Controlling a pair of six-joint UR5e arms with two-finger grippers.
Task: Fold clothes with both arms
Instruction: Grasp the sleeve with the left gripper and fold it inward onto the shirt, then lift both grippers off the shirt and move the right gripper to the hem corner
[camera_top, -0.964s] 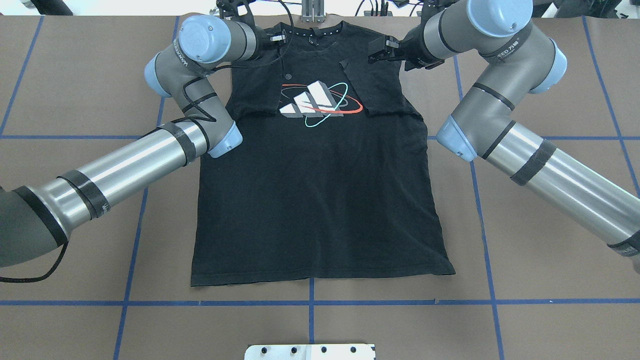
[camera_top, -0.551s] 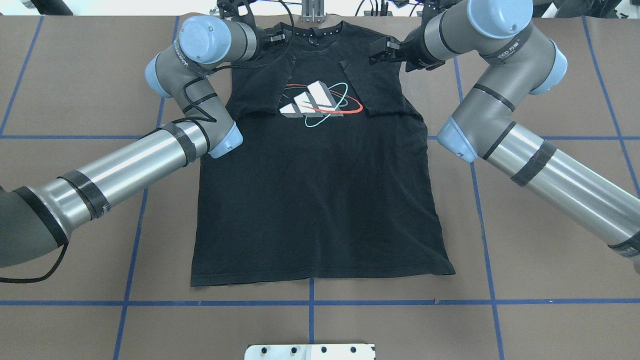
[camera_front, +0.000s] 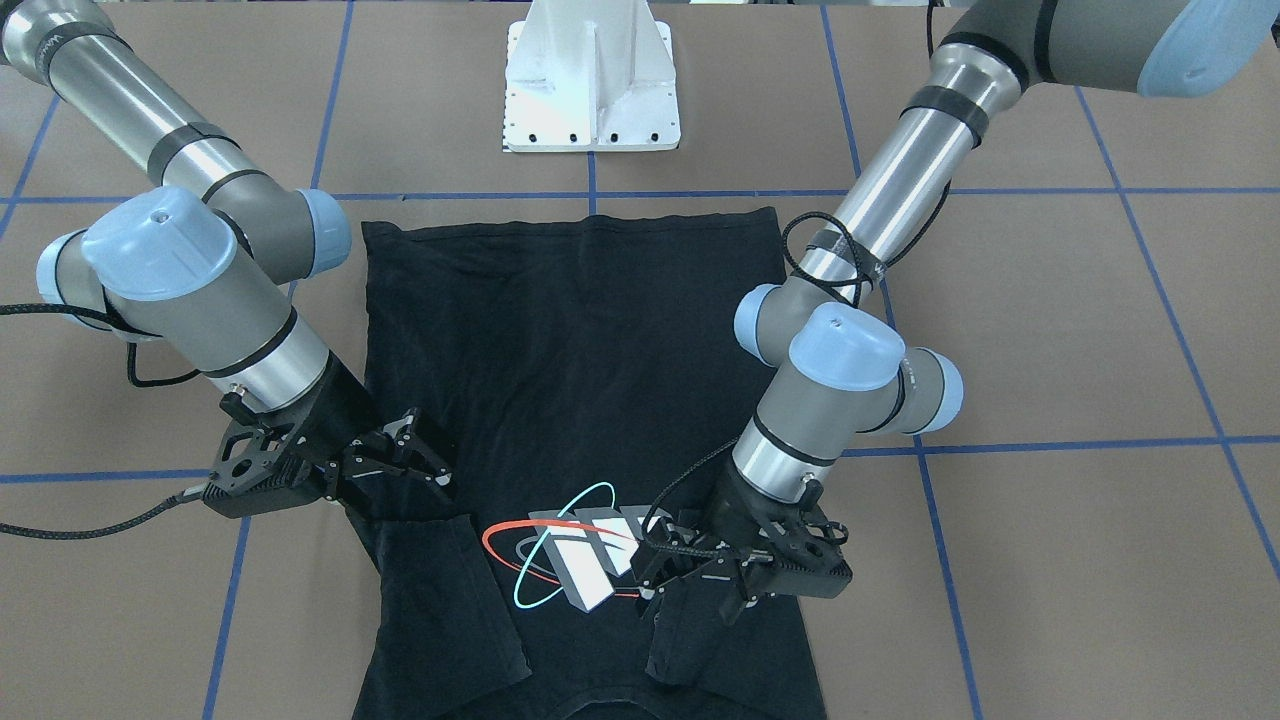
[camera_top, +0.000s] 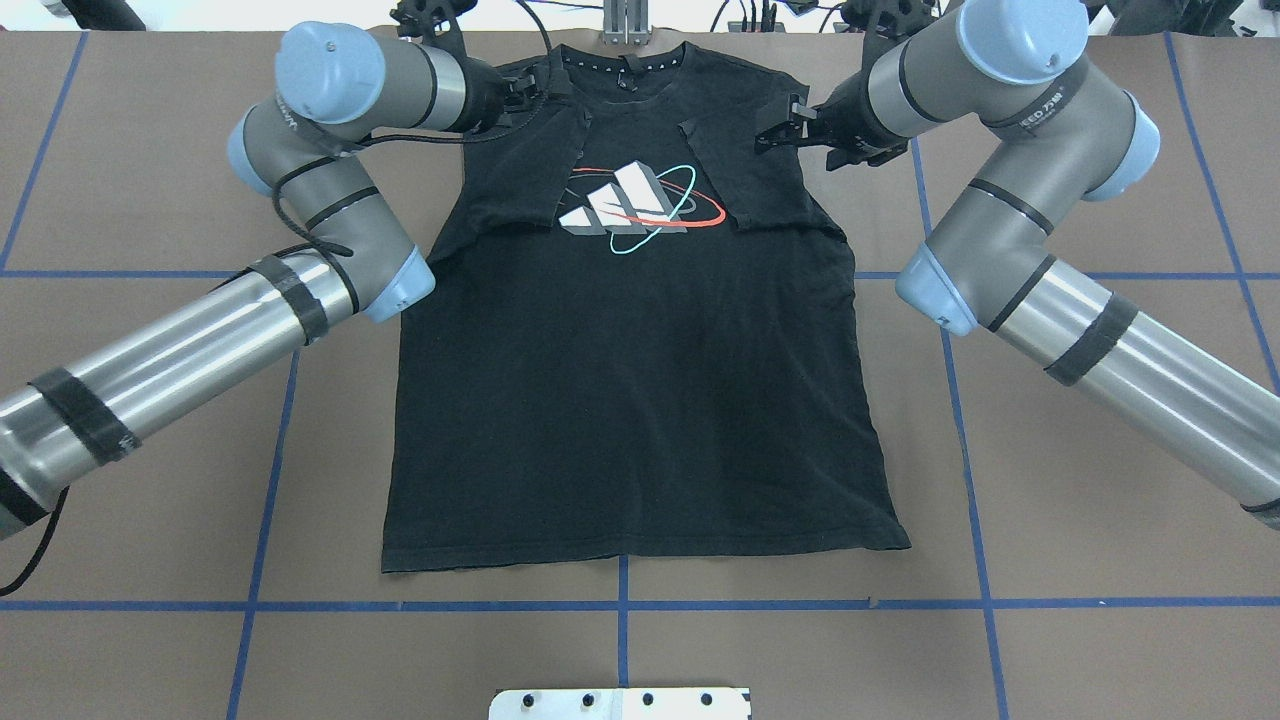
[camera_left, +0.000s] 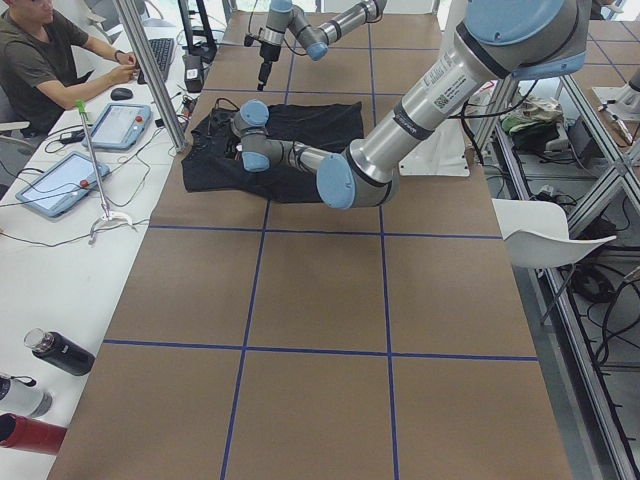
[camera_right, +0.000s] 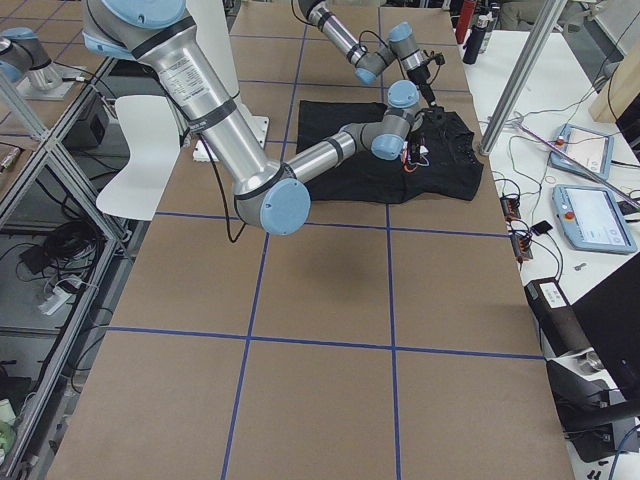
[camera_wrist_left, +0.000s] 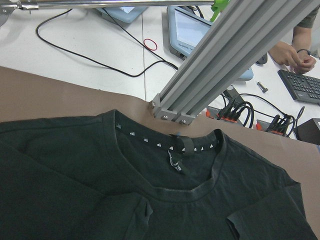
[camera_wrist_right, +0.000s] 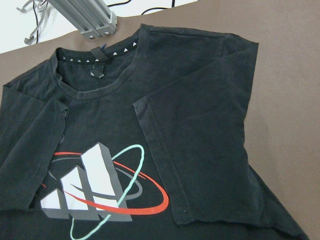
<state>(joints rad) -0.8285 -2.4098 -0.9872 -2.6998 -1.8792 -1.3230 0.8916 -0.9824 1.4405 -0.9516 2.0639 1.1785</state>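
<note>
Overhead, I see the black T-shirt (camera_top: 640, 400) lying flat, print up, on the brown table (camera_top: 1100, 480), collar toward the far edge, both sleeves (camera_top: 520, 170) folded inward beside the logo (camera_top: 625, 205). Left gripper (camera_front: 695, 600) and right gripper (camera_front: 430, 465) hover at the shoulders, jaws apart, holding nothing

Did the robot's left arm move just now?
Yes. The left arm moved slightly up and to the left, and now crosses over the blue tape line.

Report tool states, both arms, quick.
Left tool: looks open, holding nothing.
Right tool: open, holding nothing.
</note>
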